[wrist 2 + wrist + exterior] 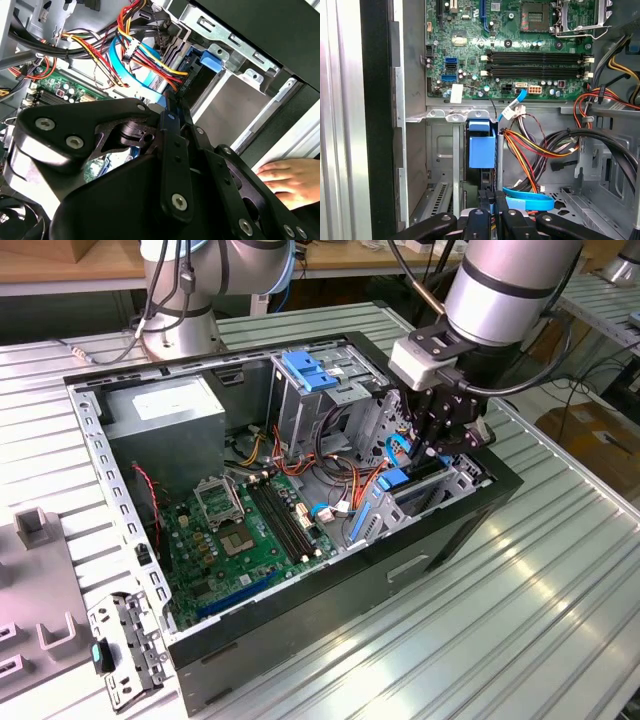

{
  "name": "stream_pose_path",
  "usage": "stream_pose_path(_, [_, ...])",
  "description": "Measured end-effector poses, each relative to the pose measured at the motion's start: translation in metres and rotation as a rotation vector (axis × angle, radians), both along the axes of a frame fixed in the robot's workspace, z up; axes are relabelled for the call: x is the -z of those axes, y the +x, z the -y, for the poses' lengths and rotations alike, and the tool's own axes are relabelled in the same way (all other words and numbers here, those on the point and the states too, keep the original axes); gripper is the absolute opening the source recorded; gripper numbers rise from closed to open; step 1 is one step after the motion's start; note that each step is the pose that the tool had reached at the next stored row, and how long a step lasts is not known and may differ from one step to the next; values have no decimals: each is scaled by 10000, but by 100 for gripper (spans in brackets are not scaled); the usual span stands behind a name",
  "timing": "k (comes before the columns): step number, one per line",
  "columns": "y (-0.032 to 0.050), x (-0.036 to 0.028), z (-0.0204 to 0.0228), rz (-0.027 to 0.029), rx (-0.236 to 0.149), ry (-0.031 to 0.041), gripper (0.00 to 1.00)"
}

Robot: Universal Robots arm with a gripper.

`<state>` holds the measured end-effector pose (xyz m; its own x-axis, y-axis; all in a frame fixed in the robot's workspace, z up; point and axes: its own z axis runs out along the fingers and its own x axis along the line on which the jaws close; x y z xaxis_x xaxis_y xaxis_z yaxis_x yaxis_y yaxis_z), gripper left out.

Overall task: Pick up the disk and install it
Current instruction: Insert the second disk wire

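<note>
The disk (398, 480) stands on edge in the drive bay at the front corner of the open computer case (90, 455), on the exterior view's right. Its blue carrier rail (482, 147) shows in the first wrist view, and the rail's blue end (210, 60) shows against the metal bay in the second wrist view. My gripper (437, 452) reaches straight down into that bay. Its black fingers (482, 217) sit close together on the disk's thin upper edge, shut but not gripping it. The bay walls hide the lower part of the disk.
Red, yellow and blue cables (340, 470) crowd the space beside the bay. A tall grey cage with a blue handle (310, 370), a grey power supply box (165, 415) and the green motherboard (235, 530) fill the case. A person's hand (295, 177) rests outside the case wall.
</note>
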<state>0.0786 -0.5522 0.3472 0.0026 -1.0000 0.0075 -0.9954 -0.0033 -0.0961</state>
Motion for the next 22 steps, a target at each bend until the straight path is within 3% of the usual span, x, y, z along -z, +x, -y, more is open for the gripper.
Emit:
stream_pose_path(14, [-1,54,0,1,0,-1,16])
stream_pose_path(19, [-1,56,0,2,1,2,17])
stream_pose_path(20, [-1,53,0,2,0,5,24])
stream_pose_path(22, [-1,23,0,1,-1,1,24])
